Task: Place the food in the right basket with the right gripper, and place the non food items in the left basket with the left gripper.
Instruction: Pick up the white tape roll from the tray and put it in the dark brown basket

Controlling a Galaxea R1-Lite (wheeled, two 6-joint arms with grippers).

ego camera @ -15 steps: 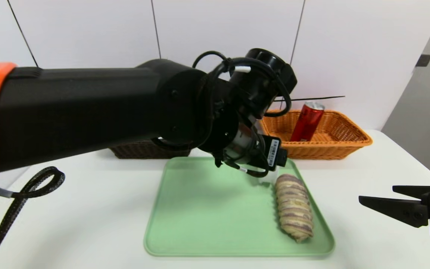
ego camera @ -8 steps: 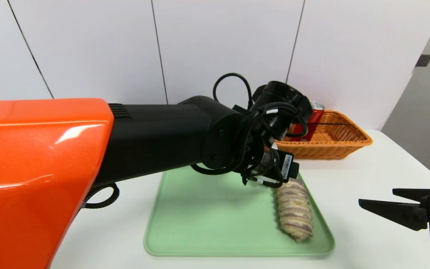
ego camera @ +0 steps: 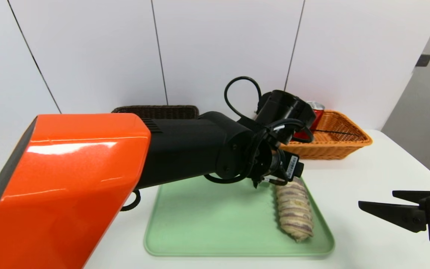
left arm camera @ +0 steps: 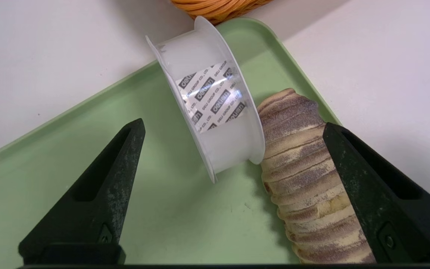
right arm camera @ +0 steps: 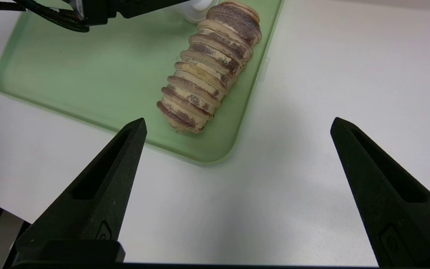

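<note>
Left wrist view: the left gripper [left arm camera: 233,127] is spread wide, with the tape roll [left arm camera: 211,112] framed between the jaws and the bread [left arm camera: 304,172] right by one jaw. The right gripper [right arm camera: 237,125] is spread too, parked past the tray [right arm camera: 88,82].

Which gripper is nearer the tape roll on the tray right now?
Left. The left gripper hangs open just above the tape roll, which leans against the bread. The right gripper hangs open off the tray's right side.
</note>
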